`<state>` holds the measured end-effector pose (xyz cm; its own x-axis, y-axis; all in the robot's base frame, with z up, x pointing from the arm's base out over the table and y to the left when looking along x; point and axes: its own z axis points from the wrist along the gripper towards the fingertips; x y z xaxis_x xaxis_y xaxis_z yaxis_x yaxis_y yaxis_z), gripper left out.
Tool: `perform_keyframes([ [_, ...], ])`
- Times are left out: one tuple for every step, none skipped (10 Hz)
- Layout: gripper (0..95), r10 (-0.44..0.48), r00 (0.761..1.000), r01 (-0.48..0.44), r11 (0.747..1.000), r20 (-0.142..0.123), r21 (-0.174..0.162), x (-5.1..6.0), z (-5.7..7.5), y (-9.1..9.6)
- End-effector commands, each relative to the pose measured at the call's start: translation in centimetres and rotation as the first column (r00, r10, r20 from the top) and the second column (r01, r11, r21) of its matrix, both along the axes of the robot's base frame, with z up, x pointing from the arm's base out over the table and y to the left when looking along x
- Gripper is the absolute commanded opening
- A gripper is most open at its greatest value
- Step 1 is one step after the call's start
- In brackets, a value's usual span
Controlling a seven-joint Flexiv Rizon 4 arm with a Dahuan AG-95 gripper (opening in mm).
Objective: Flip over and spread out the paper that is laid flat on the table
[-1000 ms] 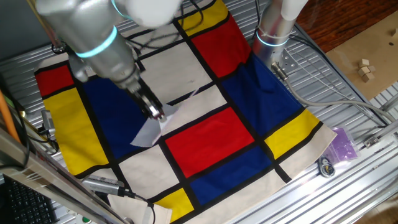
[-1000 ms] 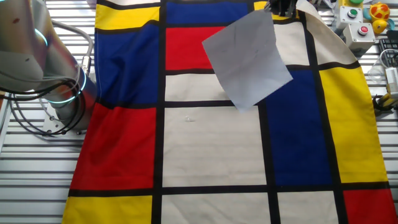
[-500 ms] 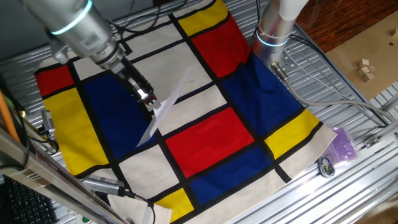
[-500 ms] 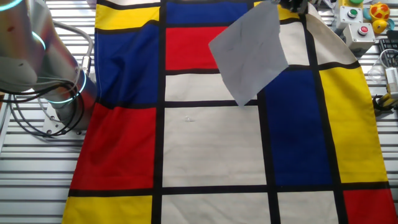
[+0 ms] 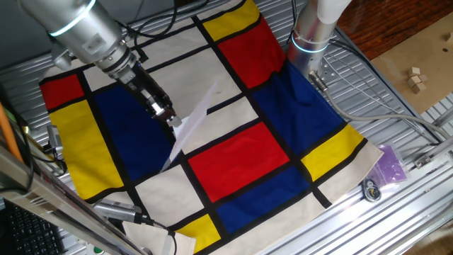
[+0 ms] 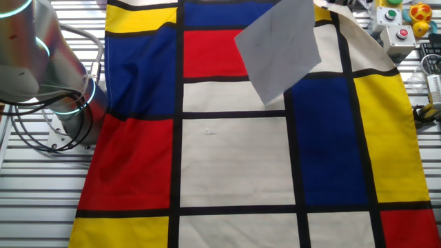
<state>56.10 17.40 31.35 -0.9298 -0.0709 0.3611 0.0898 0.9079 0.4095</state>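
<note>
The white paper (image 5: 190, 127) hangs tilted almost on edge above the cloth's blue and cream blocks, lifted off the table. My gripper (image 5: 169, 120) is shut on the paper's left edge, with the arm reaching down from the upper left. In the other fixed view the paper (image 6: 279, 48) shows as a creased white sheet tilted over the red, cream and blue blocks near the top edge; the gripper is out of frame there. The table (image 5: 396, 106) is ribbed silver metal draped with the block-patterned cloth (image 5: 241, 152).
A second arm's silver base (image 5: 311, 35) stands at the cloth's far right corner, also seen in the other view (image 6: 62, 103), with cables beside it. A purple bag (image 5: 389, 164) lies on the metal. A button box (image 6: 396, 21) sits by the cloth's corner.
My gripper has drawn back up with the paper. The sheet has swung from lying slanted to nearly on edge, and has shifted toward the top edge in the other view.
</note>
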Motion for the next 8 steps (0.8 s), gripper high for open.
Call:
perform_keyframes([
  [0.0,0.016,1.0,-0.016,1.0,-0.014,0.01,0.5,0.2,0.1],
  [0.0,0.079,0.997,-0.079,0.997,-0.01,0.017,0.6,-0.2,-0.5],
  [0.0,0.154,0.988,-0.154,0.988,0.01,0.008,0.8,-0.7,-1.4],
  [0.0,0.202,0.979,-0.202,0.979,0.025,-0.006,1.0,-1.2,-2.2],
  [0.0,0.249,0.968,-0.248,0.968,0.042,-0.019,1.4,-1.8,-3.3],
  [0.0,0.289,0.956,-0.288,0.957,0.054,-0.035,1.8,-2.3,-4.2],
  [0.0,0.352,0.934,-0.347,0.935,0.066,-0.072,2.6,-3.3,-5.4],
  [0.0,0.389,0.918,-0.382,0.92,0.076,-0.09,3.2,-4.2,-6.6],
])
